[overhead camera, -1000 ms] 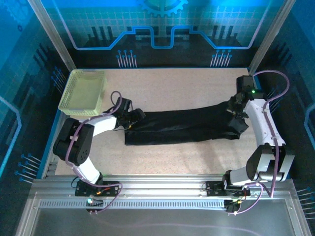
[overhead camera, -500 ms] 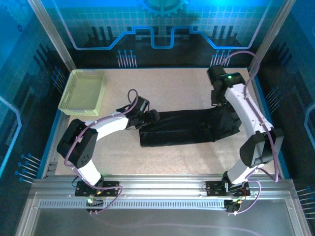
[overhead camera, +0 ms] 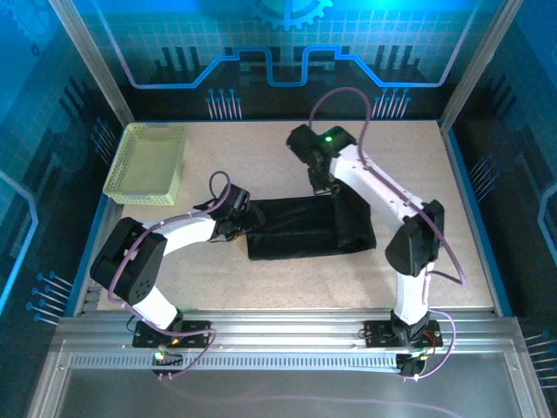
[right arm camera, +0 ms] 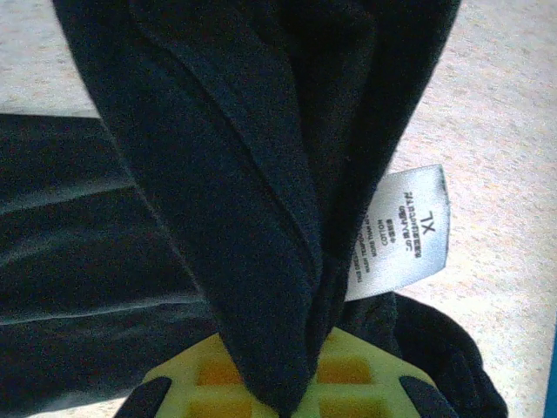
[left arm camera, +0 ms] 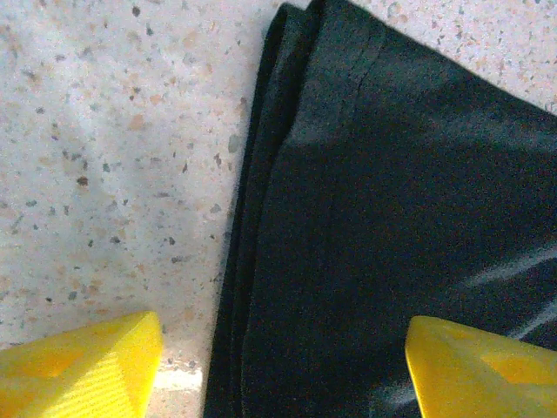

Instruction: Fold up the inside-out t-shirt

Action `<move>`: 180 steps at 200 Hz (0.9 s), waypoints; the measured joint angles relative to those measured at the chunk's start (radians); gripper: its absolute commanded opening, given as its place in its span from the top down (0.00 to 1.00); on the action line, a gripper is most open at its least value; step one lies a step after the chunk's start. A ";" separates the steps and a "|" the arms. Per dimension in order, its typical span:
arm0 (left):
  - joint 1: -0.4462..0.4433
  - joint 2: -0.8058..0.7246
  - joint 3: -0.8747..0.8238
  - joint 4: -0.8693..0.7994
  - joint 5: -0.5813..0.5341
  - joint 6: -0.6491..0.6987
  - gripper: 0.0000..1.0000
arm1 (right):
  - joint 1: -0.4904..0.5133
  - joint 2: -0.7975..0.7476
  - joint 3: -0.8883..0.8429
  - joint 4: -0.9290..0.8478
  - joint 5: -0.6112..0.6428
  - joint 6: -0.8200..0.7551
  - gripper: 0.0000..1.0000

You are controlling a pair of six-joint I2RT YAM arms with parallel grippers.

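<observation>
The t-shirt (overhead camera: 291, 228) hangs partly pinched in the right end effector (overhead camera: 327, 186).

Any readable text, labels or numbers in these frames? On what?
"XL": on the white tag sewn to the black t-shirt, printed sideways, seen in the right wrist view.
Smaller lines next to it on the same tag: too small and blurred to read.
No text visible on the basket or the table.
</observation>
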 measured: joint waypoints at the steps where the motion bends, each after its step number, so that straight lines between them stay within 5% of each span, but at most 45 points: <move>1: 0.000 0.000 -0.001 0.000 0.000 -0.001 0.28 | 0.003 0.004 0.003 -0.001 0.000 0.000 1.00; 66: 0.000 -0.004 -0.048 0.070 0.010 -0.013 0.35 | 0.161 0.224 0.253 -0.073 -0.028 0.038 1.00; 180: 0.000 -0.084 -0.169 0.187 0.010 -0.041 0.34 | 0.214 0.417 0.402 -0.058 -0.167 0.039 0.95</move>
